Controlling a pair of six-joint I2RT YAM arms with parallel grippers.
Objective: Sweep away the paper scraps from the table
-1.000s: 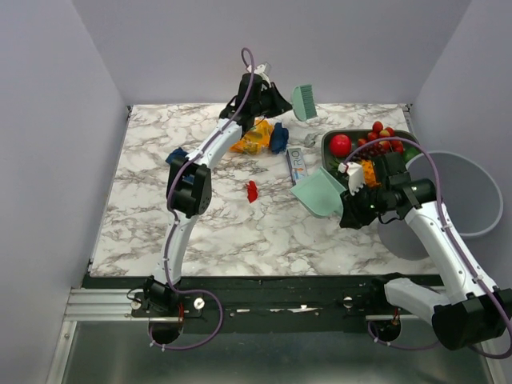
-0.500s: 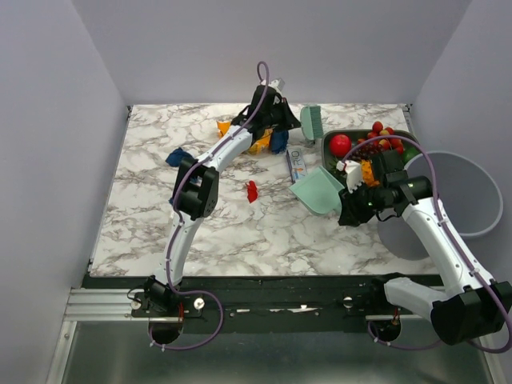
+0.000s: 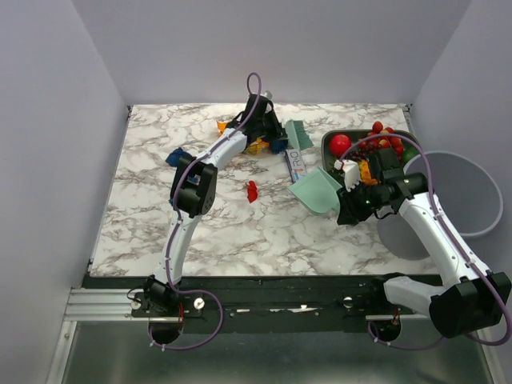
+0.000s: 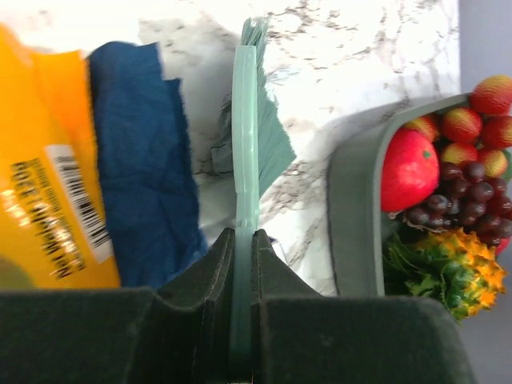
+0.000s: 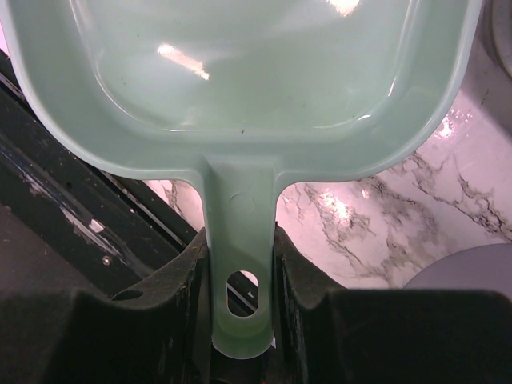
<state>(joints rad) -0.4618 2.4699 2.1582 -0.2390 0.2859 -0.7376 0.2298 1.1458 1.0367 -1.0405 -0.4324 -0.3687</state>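
Observation:
My left gripper (image 3: pixel 276 128) is shut on a green brush (image 3: pixel 298 134) at the far middle of the marble table (image 3: pixel 160 208). In the left wrist view the brush (image 4: pixel 244 120) stands edge-on between my jaws (image 4: pixel 243 244), with its bristles on the table beside a dark blue paper scrap (image 4: pixel 144 160). That scrap (image 3: pixel 278 145) lies next to the brush. Another blue scrap (image 3: pixel 177 156) lies at the left and a red scrap (image 3: pixel 251 190) in the middle. My right gripper (image 3: pixel 349 189) is shut on the handle of a green dustpan (image 3: pixel 318 192), which looks empty in the right wrist view (image 5: pixel 244 72).
An orange snack bag (image 3: pixel 256 145) lies by the blue scrap, also in the left wrist view (image 4: pixel 48 176). A dark tray (image 3: pixel 327 149) of fruit stands at the right. A small white box (image 3: pixel 296 164) lies between brush and dustpan. A grey bin (image 3: pixel 468 196) stands off the right edge.
My left gripper has swung the brush down and toward the near side, from raised at the back to the table beside the blue scrap. The dustpan has shifted only slightly.

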